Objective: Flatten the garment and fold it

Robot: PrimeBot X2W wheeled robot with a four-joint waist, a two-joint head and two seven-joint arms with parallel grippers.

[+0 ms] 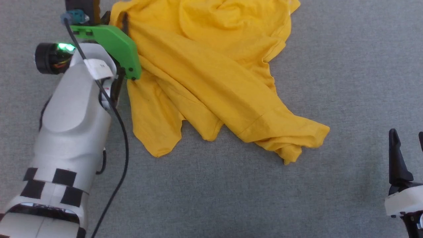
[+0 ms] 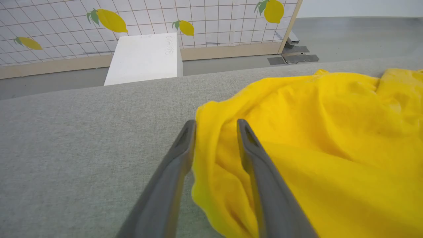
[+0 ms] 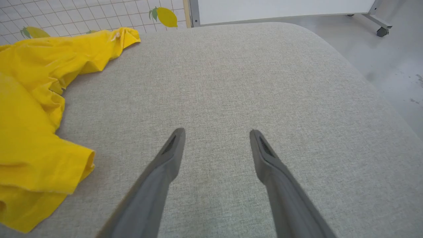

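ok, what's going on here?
A two-armed robot is working on a crumpled yellow T-shirt lying on a grey padded table. Its left pincer sits open around a fold at the shirt's edge. The right pincer is open over bare table, clear of the shirt. Nothing is flattened yet.

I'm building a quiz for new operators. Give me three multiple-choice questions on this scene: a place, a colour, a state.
1. Where is the left gripper?
A. at the shirt's edge, cloth between its fingers
B. far from the shirt
C. inside a box
2. What colour is the shirt?
A. red
B. yellow
C. blue
3. How is the right gripper?
A. holding a sleeve
B. shut, empty
C. open, empty
Answers: 1 A, cloth shows between its fingers; 2 B, its cloth is yellow; 3 C, fingers apart over bare grey surface.
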